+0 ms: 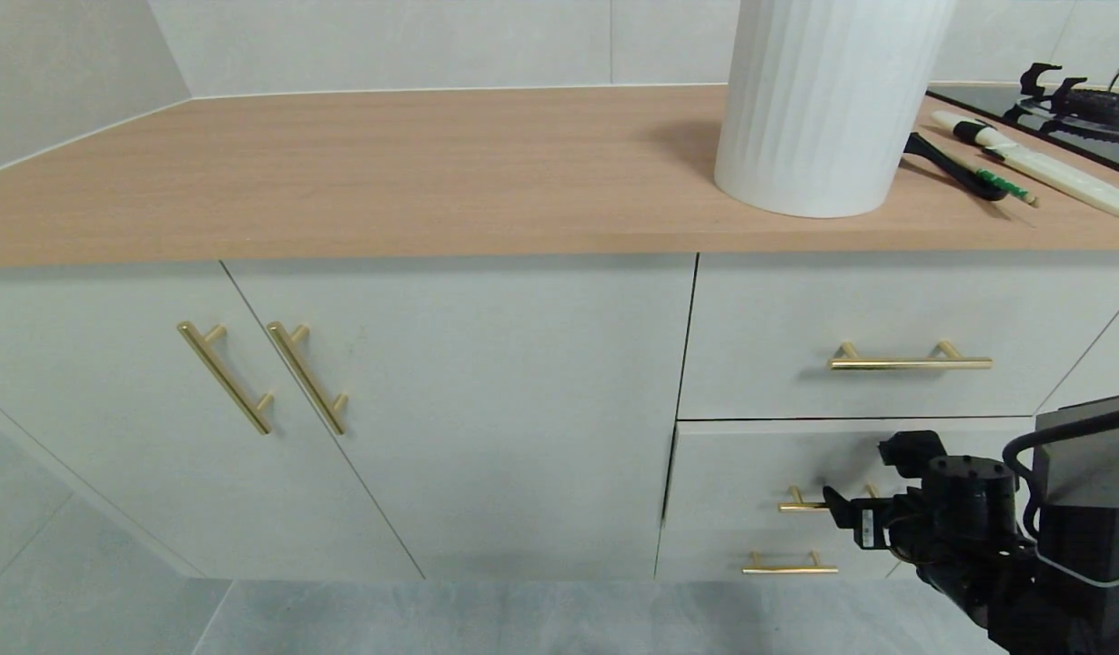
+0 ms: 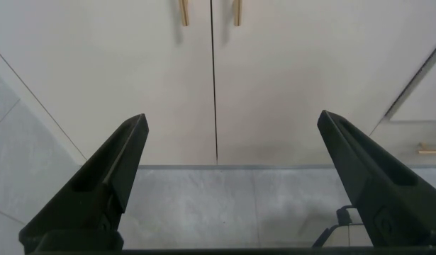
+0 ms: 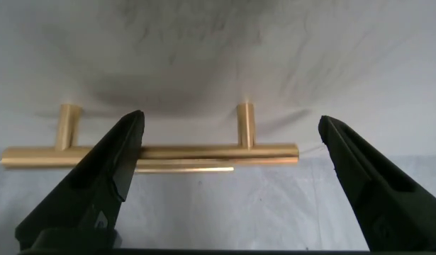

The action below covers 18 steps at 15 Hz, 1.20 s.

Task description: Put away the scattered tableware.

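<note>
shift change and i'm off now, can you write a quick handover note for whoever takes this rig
Right end effector: open, low, facing the middle drawer handle, not closed on it.
Left end effector: open, empty, low before the cabinet doors.
Tableware: black utensil and white utensil lie on the countertop beside the white container.
Done: nothing put away; middle drawer looks slightly open, the others shut.
Left: likely pull the drawer open, then move the utensils in.

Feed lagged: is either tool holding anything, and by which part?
Nothing held. Right tool open, facing the drawer handle, not closed on it; left tool open, empty.
</note>
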Motion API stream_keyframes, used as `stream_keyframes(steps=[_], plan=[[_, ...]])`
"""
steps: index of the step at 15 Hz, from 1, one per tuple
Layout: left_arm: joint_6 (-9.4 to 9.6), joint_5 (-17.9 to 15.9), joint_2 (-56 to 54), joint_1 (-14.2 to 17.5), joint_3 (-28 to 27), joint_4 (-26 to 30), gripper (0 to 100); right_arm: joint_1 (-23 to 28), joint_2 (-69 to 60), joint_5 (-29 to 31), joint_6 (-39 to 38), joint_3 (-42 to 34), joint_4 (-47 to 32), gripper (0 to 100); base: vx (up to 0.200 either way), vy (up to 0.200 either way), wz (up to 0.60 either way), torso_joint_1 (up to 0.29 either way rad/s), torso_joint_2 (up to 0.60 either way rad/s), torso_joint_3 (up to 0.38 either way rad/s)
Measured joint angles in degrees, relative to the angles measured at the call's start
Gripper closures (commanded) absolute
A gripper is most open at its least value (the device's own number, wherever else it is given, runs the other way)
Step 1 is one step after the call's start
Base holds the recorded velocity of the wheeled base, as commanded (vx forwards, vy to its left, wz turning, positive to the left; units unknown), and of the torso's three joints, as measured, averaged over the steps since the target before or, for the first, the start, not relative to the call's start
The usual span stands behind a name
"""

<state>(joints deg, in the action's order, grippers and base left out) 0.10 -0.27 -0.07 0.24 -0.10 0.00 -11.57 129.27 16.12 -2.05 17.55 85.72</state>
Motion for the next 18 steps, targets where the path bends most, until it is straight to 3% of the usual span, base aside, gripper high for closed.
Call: stream_keyframes(steps=[2, 5, 7, 11, 12, 14, 18], plan=[[0.00, 0.0, 0.0, 0.0, 0.0, 0.0, 0, -0.1, -2.1, -1.0, 0.3, -1.0, -3.8, 0, 0.000, 0.000, 0.00, 0.000, 0.00, 0.000], [0.00, 0.0, 0.0, 0.0, 0.0, 0.0, 0, -0.4, -10.0, -3.9, 1.3, -2.5, -16.3, 0, 0.000, 0.000, 0.00, 0.000, 0.00, 0.000], [0.00, 0.0, 0.0, 0.0, 0.0, 0.0, 0, -0.5, -19.1, -6.3, 1.5, -1.7, -30.4, 0, 0.000, 0.000, 0.00, 0.000, 0.00, 0.000], [0.00, 0.0, 0.0, 0.0, 0.0, 0.0, 0, -0.5, -42.9, -13.8, 1.3, 7.1, -67.9, 0, 0.000, 0.000, 0.00, 0.000, 0.00, 0.000], [0.00, 0.0, 0.0, 0.0, 0.0, 0.0, 0, -0.5, -47.8, -15.2, 1.1, 9.7, -72.5, 0, 0.000, 0.000, 0.00, 0.000, 0.00, 0.000], [0.00, 0.0, 0.0, 0.0, 0.0, 0.0, 0, -0.6, -54.5, -16.6, 0.0, 12.7, -73.5, 0, 0.000, 0.000, 0.00, 0.000, 0.00, 0.000], [0.00, 0.0, 0.0, 0.0, 0.0, 0.0, 0, -1.1, -54.5, -16.7, -2.2, 10.9, -63.0, 0, 0.000, 0.000, 0.00, 0.000, 0.00, 0.000]])
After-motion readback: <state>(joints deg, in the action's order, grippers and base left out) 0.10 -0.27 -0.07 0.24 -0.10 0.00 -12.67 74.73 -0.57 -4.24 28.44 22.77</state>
